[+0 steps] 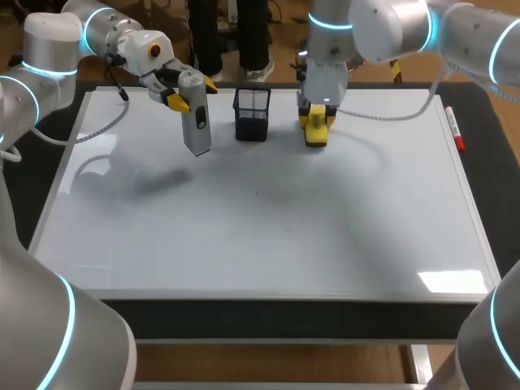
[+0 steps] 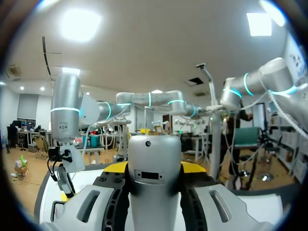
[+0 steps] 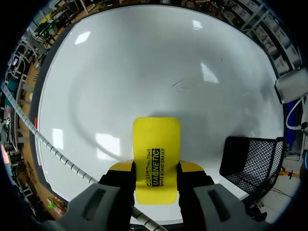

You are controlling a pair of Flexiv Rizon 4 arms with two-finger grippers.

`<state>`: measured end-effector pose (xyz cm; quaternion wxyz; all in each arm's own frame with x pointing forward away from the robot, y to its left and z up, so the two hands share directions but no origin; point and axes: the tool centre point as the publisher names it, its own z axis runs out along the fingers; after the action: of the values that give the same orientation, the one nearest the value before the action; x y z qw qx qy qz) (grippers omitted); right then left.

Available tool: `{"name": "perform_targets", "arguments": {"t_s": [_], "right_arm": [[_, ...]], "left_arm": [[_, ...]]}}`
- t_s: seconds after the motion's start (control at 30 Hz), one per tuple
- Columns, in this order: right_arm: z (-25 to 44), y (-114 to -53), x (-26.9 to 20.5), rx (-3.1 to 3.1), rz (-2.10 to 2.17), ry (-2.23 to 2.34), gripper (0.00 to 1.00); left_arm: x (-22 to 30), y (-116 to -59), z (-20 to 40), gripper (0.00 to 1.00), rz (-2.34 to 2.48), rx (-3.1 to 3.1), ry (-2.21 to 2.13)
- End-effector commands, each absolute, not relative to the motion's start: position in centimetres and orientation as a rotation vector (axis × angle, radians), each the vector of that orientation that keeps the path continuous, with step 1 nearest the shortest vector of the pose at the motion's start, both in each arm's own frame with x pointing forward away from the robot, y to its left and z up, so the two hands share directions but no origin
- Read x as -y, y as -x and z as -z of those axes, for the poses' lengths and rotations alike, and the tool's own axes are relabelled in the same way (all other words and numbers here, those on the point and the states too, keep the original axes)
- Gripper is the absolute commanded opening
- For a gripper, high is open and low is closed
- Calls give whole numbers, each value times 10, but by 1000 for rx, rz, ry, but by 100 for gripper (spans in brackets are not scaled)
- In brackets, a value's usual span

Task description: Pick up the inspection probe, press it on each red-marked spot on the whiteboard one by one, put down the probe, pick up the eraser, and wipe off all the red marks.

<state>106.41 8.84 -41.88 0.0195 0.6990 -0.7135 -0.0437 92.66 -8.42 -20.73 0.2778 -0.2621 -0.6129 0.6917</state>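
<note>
While the left end effector (image 1: 192, 91) pinches the probe (image 1: 196, 126) aloft beside the basket (image 1: 252, 114), probably to drop it there, the right end effector (image 1: 316, 122) grips the eraser (image 1: 316, 135) low over the whiteboard (image 1: 268, 227), about to let go of it.

A black mesh holder (image 1: 252, 114) stands upright, a red-capped marker (image 1: 453, 126) lying well apart.

In the left wrist view, the probe (image 2: 153, 178) is cut off at its near end. In the head view, the right pincer (image 1: 314, 120) covers part of the eraser (image 1: 316, 139). Marks (image 3: 182, 84) on the whiteboard (image 3: 144, 57) are too faint to identify.
</note>
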Motion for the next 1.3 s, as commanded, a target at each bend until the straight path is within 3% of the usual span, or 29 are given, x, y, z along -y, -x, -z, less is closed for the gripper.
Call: {"name": "perform_targets", "arguments": {"t_s": [0.03,0.1,0.13,0.17,0.2,0.23,0.6,1.3], "right_arm": [[425,-1068,-87,2216,134,-2163,0],[426,-1067,-86,2221,129,-2167,0],[427,-1067,-85,2223,122,-2164,7],[427,-1067,-85,2224,120,-2167,40],[427,-1066,-84,2228,111,-2164,91],[426,-1065,-84,2234,104,-2162,100],[402,-1049,-60,2405,48,-2032,100],[332,-1002,8,3106,678,-1187,100]], "left_arm": [[82,-934,209,0,-1806,1589,765],[82,-934,209,0,-1806,1589,765],[82,-934,209,0,-1806,1589,765],[82,-934,209,0,-1806,1589,765],[82,-934,209,0,-1806,1589,765],[82,-934,209,0,-1806,1589,765],[82,-934,209,0,-1806,1589,765],[82,-934,209,0,-1806,1589,765]]}}
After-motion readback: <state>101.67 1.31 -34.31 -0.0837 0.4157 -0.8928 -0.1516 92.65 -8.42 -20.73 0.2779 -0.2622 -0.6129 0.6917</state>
